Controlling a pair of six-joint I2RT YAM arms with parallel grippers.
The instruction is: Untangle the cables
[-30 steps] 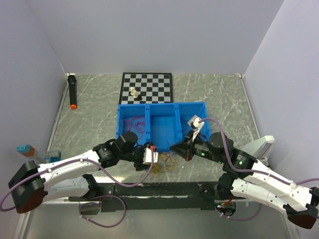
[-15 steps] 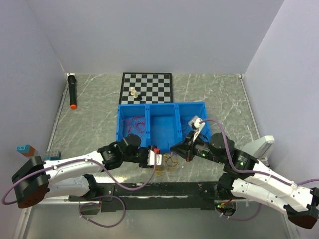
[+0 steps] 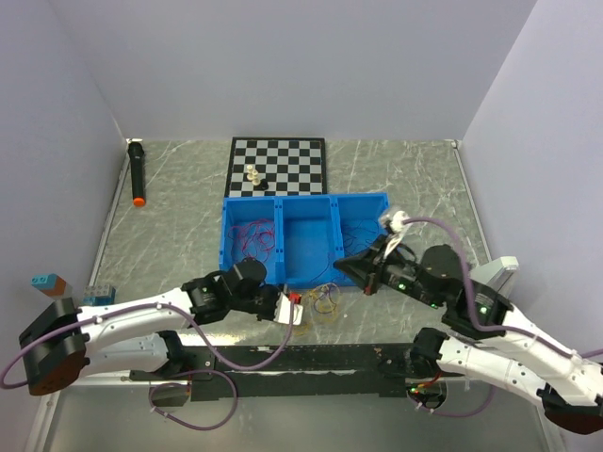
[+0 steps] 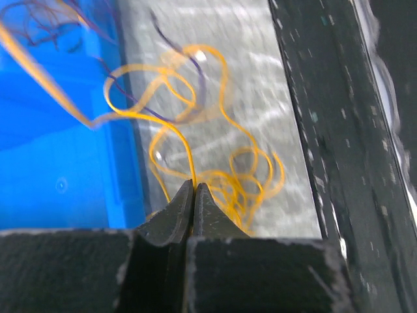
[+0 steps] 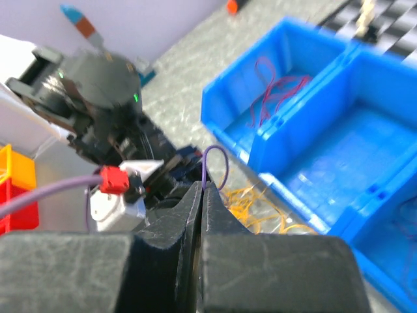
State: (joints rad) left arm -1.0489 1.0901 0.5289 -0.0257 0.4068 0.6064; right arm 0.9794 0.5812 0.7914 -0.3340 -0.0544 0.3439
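Note:
The cables left on the table are a tangle of hair-thin orange loops [image 3: 325, 303] [image 4: 242, 175] just in front of the blue bin [image 3: 283, 200]. A dark purple strand [image 4: 197, 88] runs through them. My left gripper [image 3: 300, 307] [image 4: 195, 186] sits low at the tangle's left side, shut on an orange strand. My right gripper [image 3: 341, 262] [image 5: 203, 186] hovers at the bin's front wall, shut on a purple strand that loops up from its tips [image 5: 217, 158]. Red strands [image 3: 254, 234] [image 5: 277, 88] lie in the bin's left compartment and dark ones [image 3: 358, 231] in the right.
A chessboard [image 3: 292, 165] with two or three pieces [image 3: 252, 174] lies behind the bin. A black marker with an orange tip [image 3: 138, 174] rests by the left wall. Coloured blocks [image 3: 49, 282] sit at the near left. The black base rail [image 3: 311, 356] runs along the near edge.
My left gripper has closed on an orange strand at the tangle. My right gripper has pulled back and to the right, still holding the purple strand, which now stretches away from the tangle.

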